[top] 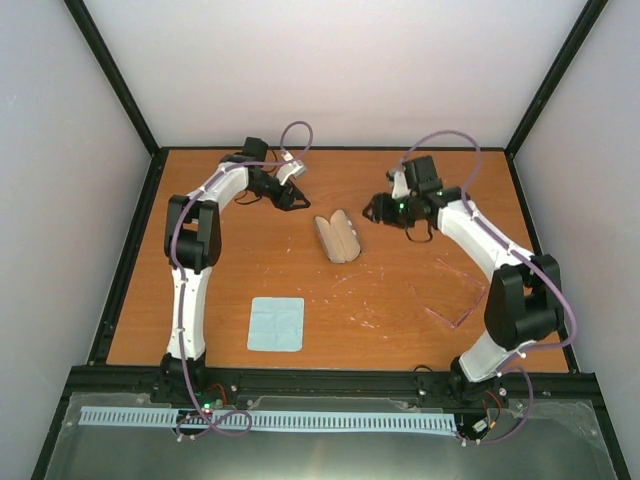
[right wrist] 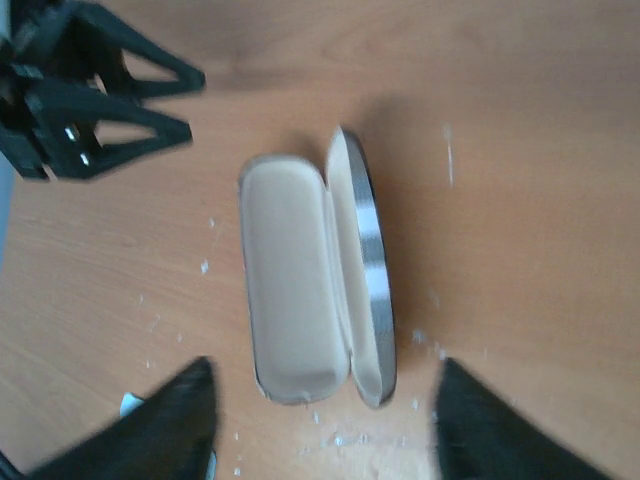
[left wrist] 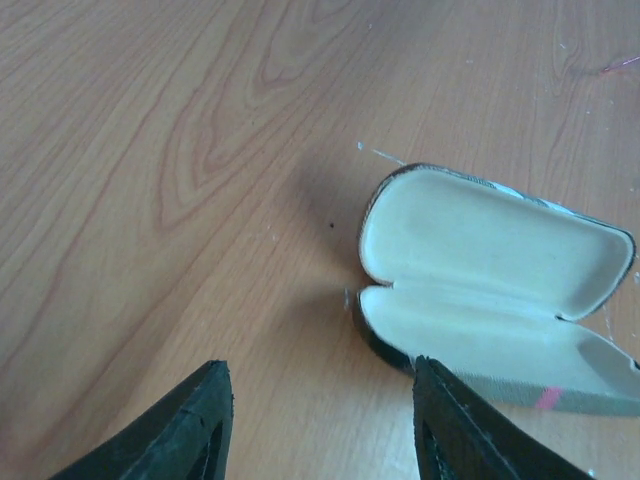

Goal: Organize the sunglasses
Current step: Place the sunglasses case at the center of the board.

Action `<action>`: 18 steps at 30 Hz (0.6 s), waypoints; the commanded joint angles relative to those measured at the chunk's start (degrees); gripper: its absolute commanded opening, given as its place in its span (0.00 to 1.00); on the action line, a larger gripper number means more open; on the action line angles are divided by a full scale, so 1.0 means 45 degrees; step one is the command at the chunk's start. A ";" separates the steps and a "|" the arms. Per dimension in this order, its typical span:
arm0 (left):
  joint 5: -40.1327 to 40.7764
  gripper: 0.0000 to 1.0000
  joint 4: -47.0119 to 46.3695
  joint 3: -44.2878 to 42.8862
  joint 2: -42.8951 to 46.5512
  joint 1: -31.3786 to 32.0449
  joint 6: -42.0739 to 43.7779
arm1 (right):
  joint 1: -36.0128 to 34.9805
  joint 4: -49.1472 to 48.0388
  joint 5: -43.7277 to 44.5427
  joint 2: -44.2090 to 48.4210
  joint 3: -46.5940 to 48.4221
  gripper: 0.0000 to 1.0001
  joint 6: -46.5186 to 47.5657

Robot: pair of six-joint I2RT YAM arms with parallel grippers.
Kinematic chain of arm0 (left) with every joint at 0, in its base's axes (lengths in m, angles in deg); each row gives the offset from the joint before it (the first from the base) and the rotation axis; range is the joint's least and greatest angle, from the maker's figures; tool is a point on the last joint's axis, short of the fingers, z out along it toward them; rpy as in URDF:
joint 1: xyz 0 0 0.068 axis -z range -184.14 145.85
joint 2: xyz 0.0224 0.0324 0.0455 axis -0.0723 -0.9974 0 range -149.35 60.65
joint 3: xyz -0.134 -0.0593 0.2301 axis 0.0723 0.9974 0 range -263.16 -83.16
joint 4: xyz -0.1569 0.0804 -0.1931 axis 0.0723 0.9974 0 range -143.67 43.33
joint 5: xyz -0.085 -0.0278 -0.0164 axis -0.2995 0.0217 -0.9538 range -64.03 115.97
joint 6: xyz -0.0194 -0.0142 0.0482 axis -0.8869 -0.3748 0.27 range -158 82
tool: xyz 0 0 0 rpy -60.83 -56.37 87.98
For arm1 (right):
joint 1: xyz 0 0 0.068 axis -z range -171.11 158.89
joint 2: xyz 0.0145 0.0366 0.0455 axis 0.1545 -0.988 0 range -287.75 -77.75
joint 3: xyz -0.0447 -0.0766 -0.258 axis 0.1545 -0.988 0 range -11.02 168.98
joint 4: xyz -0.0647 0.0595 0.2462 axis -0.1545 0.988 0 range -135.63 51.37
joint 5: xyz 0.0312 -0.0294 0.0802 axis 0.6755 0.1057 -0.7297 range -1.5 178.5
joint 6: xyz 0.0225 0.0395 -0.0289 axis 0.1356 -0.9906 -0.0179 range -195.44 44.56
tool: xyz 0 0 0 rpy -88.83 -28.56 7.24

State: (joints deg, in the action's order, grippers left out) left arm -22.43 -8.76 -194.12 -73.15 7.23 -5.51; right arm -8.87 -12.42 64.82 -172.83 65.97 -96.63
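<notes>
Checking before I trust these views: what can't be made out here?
Sunglasses: top view, too faint and thin to tell folded from open; the left wrist view shows only a bit of them at its upper right edge.
Case: left wrist view, one end cut off by the right edge.
Case lid: right wrist view, blurred and nearly edge-on, so its inside is mostly hidden.

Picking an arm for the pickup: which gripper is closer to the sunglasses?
The right gripper; the sunglasses lie on its side of the case, while the left gripper sits on the opposite side.
</notes>
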 commanded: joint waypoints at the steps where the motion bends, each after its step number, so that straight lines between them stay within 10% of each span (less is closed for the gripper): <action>1: 0.0295 0.49 0.0526 -0.1150 -0.0873 0.0271 -0.0233 | -0.0403 -0.0129 0.0519 0.0831 -0.2293 0.05 -0.1849; 18: 0.0581 0.49 0.0665 -0.0864 -0.1524 0.0867 -0.0716 | -0.1677 0.0599 -0.0118 -0.1811 -0.1953 0.03 -0.1932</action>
State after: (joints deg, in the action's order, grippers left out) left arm -18.76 -6.09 -197.95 -80.52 9.83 -7.17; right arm -15.88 -11.28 65.30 -177.82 54.34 -105.48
